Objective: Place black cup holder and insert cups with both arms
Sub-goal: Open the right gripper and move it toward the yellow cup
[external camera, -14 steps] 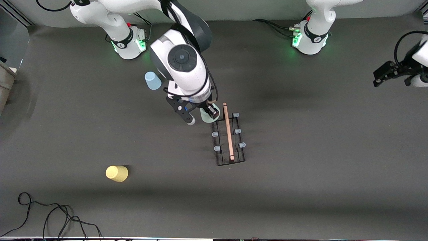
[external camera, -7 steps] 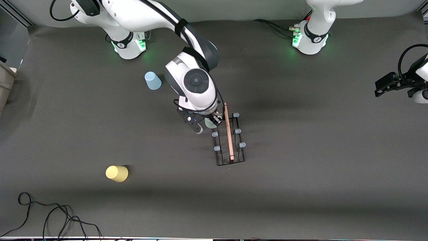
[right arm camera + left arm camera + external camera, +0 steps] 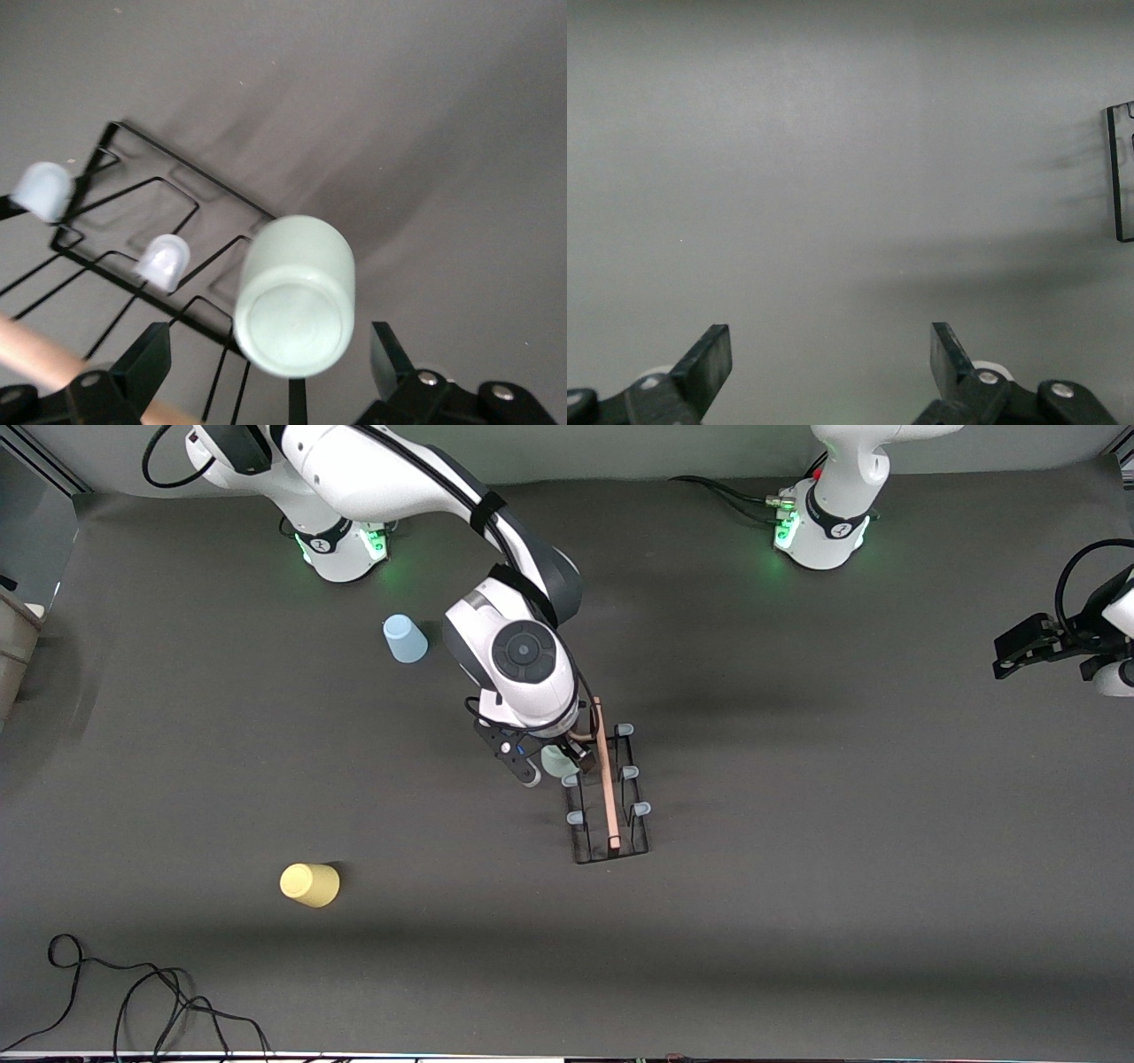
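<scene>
The black cup holder [image 3: 608, 797] stands mid-table, its wooden handle [image 3: 606, 775] on top. My right gripper [image 3: 549, 766] hovers over the holder's end nearest the robot bases, on the side toward the right arm's end of the table. In the right wrist view it [image 3: 266, 345] is open. The pale green cup [image 3: 295, 297] sits upside down between the fingers, clear of both, over the wire frame [image 3: 177, 177] beside two free blue-tipped pegs [image 3: 162, 259]. The light blue cup [image 3: 404, 639] and the yellow cup [image 3: 310, 885] are on the table. My left gripper [image 3: 831, 341] is open and empty.
The left arm waits, its gripper [image 3: 1005, 651] raised at the left arm's end of the table; a corner of the holder [image 3: 1118, 168] shows in its wrist view. A loose black cable [image 3: 133, 992] lies near the front edge, toward the right arm's end.
My right gripper has moved with the pale green cup lower, onto the holder's end. The left arm shifted slightly a second ago and has held still since.
</scene>
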{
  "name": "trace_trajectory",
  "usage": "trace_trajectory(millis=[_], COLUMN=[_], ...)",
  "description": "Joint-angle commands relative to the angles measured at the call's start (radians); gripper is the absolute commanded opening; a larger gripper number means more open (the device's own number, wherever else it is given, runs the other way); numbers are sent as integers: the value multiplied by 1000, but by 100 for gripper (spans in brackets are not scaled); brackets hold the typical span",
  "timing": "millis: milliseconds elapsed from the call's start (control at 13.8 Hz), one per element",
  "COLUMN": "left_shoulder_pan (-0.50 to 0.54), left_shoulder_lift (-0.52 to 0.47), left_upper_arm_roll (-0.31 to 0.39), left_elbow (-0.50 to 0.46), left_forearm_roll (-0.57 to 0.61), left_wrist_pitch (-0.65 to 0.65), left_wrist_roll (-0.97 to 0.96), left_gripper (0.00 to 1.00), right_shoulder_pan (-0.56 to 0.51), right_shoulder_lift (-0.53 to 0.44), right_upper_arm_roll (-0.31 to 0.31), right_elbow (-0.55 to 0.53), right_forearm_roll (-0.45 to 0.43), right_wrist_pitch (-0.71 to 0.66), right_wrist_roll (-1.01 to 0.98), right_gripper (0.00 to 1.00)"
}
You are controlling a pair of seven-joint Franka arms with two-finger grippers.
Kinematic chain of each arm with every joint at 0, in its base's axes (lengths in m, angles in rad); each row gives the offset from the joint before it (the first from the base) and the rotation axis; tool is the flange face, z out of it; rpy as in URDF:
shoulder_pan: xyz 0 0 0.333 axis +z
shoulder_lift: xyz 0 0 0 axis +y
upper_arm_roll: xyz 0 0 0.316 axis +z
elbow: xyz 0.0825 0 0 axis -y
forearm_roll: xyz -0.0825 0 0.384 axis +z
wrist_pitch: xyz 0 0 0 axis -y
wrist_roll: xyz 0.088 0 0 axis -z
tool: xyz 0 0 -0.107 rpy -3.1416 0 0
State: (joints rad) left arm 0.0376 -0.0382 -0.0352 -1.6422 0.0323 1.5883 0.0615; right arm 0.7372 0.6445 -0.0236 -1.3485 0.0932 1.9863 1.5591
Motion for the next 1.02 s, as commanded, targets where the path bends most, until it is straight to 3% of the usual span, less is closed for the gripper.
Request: trace_trajectory(millis=[0, 218, 580, 943], left_shoulder_pan=[-18, -18, -18, -16], left_shoulder_lift=[4, 4, 4, 4], left_upper_arm_roll=[4, 4, 4, 6], left_elbow=[18, 16, 16, 13], left_forearm_roll=[11, 11, 11, 11], left_wrist_pitch=[-22, -19, -19, -22], left_wrist_roll=[0, 0, 0, 0], left_gripper=[100, 100, 100, 100], right_shoulder_pan=[-19, -77, -211, -432], right_shoulder_lift=[-60, -109, -135, -103], right_upper_arm_roll=[-22, -76, -277, -285], right_elbow=[78, 112, 104, 101], right_forearm_roll=[5, 5, 16, 22], right_wrist_pitch=[-139, -240, -307, -212], right_wrist_roll=[-36, -268, -972, -1483], right_gripper=[100, 100, 100, 100])
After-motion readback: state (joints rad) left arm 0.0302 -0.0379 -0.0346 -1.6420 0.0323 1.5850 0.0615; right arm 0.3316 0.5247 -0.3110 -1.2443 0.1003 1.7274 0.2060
